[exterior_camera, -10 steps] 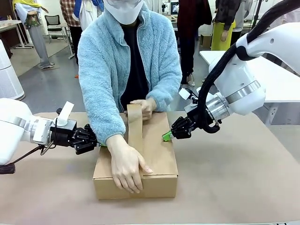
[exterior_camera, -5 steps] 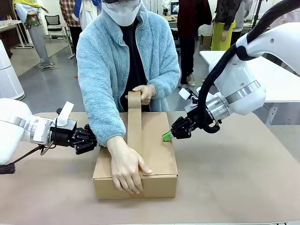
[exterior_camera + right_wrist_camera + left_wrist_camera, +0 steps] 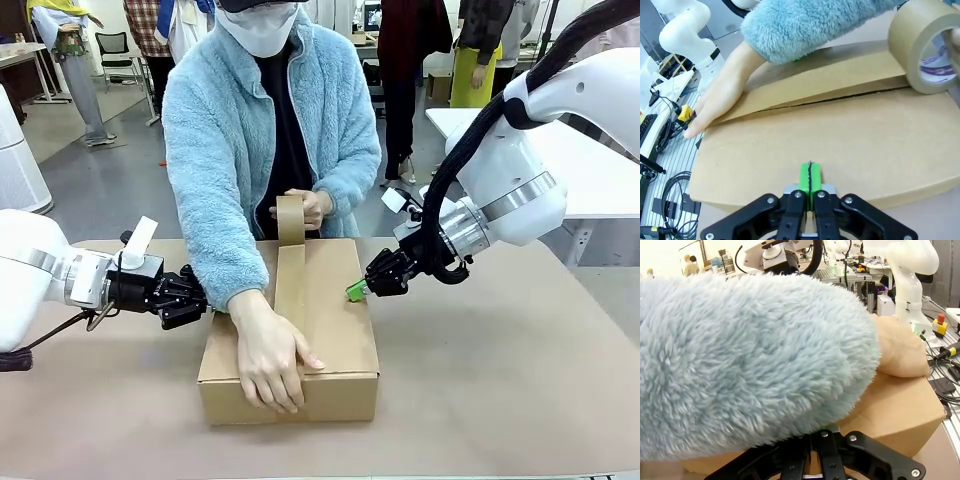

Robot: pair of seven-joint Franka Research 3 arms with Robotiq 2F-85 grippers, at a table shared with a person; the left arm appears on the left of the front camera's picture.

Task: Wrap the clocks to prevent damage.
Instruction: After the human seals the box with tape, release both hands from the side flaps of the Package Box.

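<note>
The clocks are out of view. A shut cardboard box (image 3: 340, 330) sits mid-table. A person holds a brown tape roll (image 3: 291, 218) above the box's far edge, and a tape strip (image 3: 289, 285) runs along the top seam. Their other hand (image 3: 268, 360) presses the strip down at the near edge. My left gripper (image 3: 205, 300) is shut against the box's left side, under the person's blue sleeve (image 3: 750, 360). My right gripper (image 3: 354, 291) is shut, its green pads resting on the box's right top edge (image 3: 840, 145). The right wrist view shows the tape roll (image 3: 922, 47).
The brown table top (image 3: 500, 400) has free room right of and in front of the box. A white table (image 3: 600, 170) stands behind on the right, and a white appliance (image 3: 20, 160) at the far left. Clothed mannequins stand in the background.
The person lifted the tape roll a little above the box's far edge, drawing the strip taut. Both grippers stayed where they were.
</note>
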